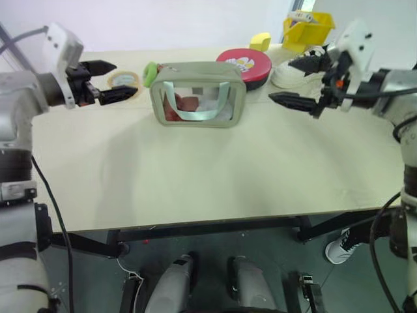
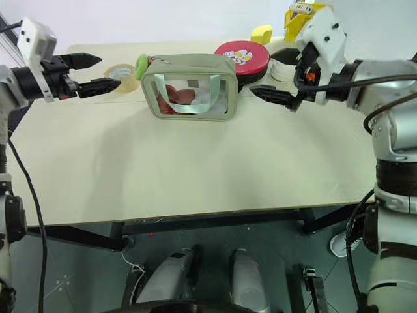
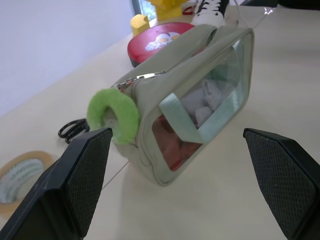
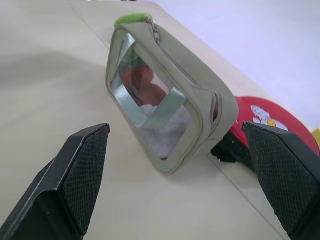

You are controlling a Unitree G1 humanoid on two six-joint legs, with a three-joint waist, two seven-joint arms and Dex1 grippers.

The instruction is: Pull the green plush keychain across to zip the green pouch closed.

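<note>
The green pouch (image 1: 198, 94) stands upright on the desk (image 1: 195, 176) in the upper middle of the head view, clear front panel facing the camera, a pale loop handle hanging across it. Through the panel a reddish item and something white lie inside; what they are I cannot tell. The green plush keychain (image 1: 150, 74) hangs at the pouch's upper left corner, at the zipper's end.

The left claw (image 1: 107, 79) hovers at the upper left, released with fingers spread, holding nothing, near the keychain but apart from it. The right claw (image 1: 298, 81) hovers at the upper right beside the pouch, also released and empty.

Behind the pouch lie a tan tape roll (image 1: 124, 81) to the left and a round red pad (image 1: 245, 64) to the right, with a yellow block (image 1: 260, 41) and a yellow bin (image 1: 307, 30) further back; papers seem to stick out of the bin.

The left wrist view adds the metal zipper pull (image 3: 145, 76) joining the plush ring to the pouch top, and a pair of black scissors (image 3: 72, 129) on the desk behind the pouch. The right wrist view shows the far end of the pouch touching or just beside the red pad.
</note>
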